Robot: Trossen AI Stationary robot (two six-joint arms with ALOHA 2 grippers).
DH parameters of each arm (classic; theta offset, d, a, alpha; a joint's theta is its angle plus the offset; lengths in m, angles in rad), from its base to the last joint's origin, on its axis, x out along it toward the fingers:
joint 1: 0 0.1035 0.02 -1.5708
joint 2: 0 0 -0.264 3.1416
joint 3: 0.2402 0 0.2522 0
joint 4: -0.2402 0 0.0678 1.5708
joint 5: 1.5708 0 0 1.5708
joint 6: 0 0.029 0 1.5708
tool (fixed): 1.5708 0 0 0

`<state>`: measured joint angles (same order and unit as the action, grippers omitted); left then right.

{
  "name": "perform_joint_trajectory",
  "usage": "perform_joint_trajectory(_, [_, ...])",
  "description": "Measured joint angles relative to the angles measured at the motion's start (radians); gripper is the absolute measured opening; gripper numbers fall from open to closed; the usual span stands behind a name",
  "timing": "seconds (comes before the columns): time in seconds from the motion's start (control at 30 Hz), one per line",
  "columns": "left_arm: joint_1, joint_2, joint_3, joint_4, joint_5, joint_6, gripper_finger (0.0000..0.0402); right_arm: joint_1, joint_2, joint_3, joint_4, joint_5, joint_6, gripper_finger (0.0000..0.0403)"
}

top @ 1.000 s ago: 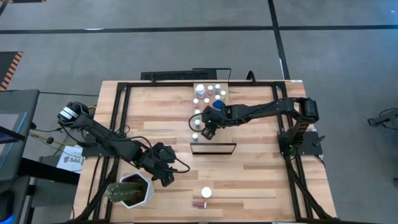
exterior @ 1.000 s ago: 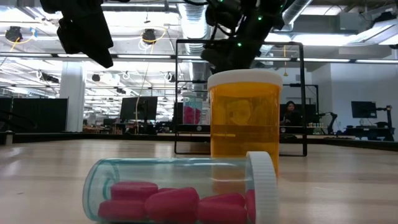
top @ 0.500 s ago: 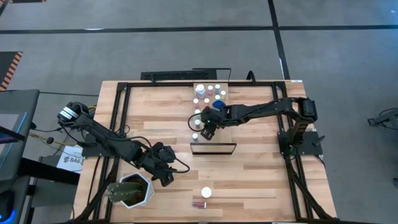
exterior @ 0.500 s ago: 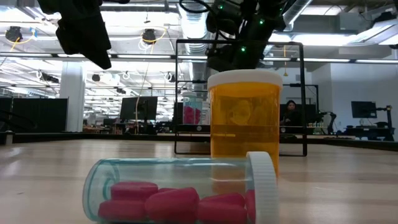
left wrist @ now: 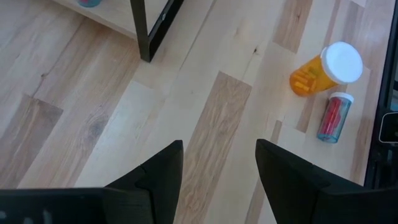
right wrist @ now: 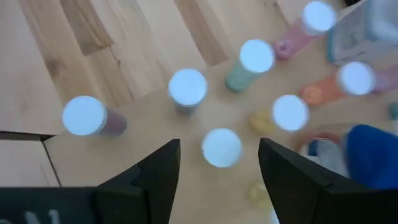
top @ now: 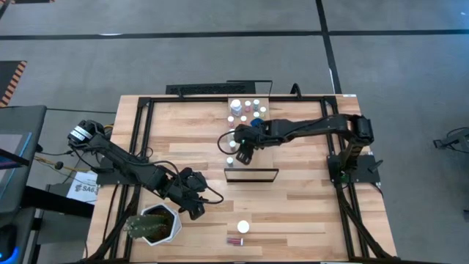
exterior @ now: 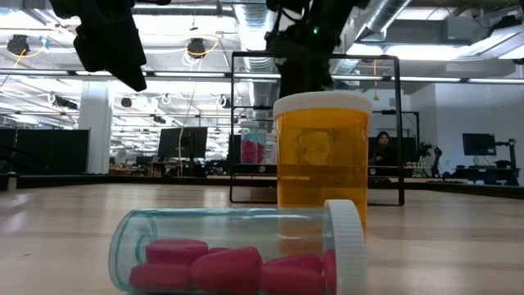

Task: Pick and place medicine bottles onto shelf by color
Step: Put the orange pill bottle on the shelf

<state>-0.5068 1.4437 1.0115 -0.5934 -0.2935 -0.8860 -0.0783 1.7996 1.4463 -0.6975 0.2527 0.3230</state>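
Right pincer (top: 239, 149) has just spread its jaws over the shelf (top: 253, 139), empty: bottle dropped among standing bottles (right wrist: 222, 148). Orange bottle (left wrist: 326, 66) and pink vial (left wrist: 331, 117) wait at table's 6 o'clock. Left pincer (left wrist: 219, 163) parked, half-open, empty, 8 o'clock.

The whole counter (top: 293, 198) was seen from straight overhead in the high view, at a distance. The low view was set at counter level, looking across into the room, very near an orange bottle (exterior: 321, 164) and a lying vial of pink pills (exterior: 237, 260). The same pair was caught from above, farther off, in the left wrist view, aimed down past its fingers (left wrist: 155, 180). The right wrist view was pointed down, close over capped bottles (right wrist: 188, 87) on the shelf (right wrist: 149, 149).
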Motion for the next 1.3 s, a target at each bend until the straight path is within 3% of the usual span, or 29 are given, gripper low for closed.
perform_joint_trajectory(0.27, [0.0,0.0,0.0,0.001,0.0,-0.001,0.0187,0.015,-0.028,0.161,-0.25,0.009,-0.018,0.0239])
perform_joint_trajectory(0.43, [0.0,0.0,0.0,0.006,0.0,-0.001,0.0187,0.044,-0.138,0.179,-0.354,0.007,-0.017,0.0239])
perform_joint_trajectory(0.57, [0.0,0.0,0.0,0.007,-0.001,-0.001,0.0187,0.146,-0.244,0.172,-0.406,0.002,0.028,0.0239])
perform_joint_trajectory(0.77, [0.0,0.0,0.0,0.006,-0.005,0.0,0.0187,0.455,-0.334,0.077,-0.272,0.0,0.225,0.0239])
perform_joint_trajectory(0.97, [0.0,0.0,0.0,0.008,0.019,0.015,0.0187,0.731,-0.269,0.005,-0.052,0.152,0.353,0.0239])
perform_joint_trajectory(1.07, [0.0,0.0,0.0,0.008,0.025,0.019,0.0187,0.787,-0.18,0.001,0.009,0.214,0.382,0.0239])
perform_joint_trajectory(1.3, [-0.003,0.0,0.0,0.004,0.058,0.029,0.0187,0.795,0.002,0.0,0.163,0.242,0.35,0.0239])
